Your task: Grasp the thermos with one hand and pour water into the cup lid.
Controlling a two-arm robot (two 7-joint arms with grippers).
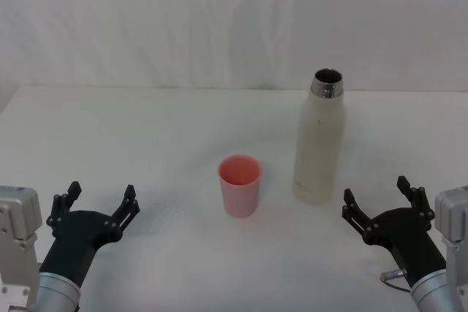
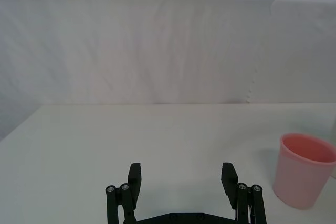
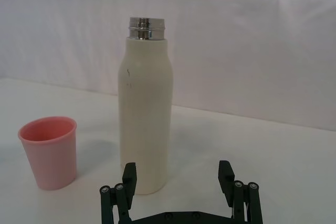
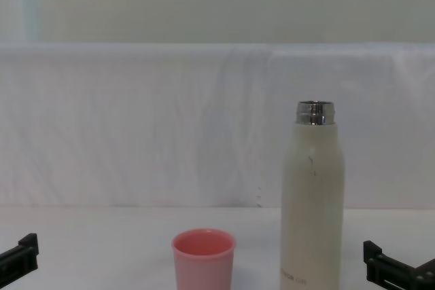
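The right claw (image 1: pixel 379 206) is wide open and holds nothing, near the thermos (image 1: pixel 319 144), which stands just right of the cup lid (image 1: pixel 239 185). It should grab the middle and tip slowly. The left claw (image 1: pixel 95 204) waits open.

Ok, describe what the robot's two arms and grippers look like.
Both match. The left gripper and right gripper are matte black, each with two forked fingers on linkages with small silver pivot screws. Behind each sits a black wrist, a silver-grey ribbed cuff and a boxy light-grey housing. A thin grey cable loops beside the right wrist.
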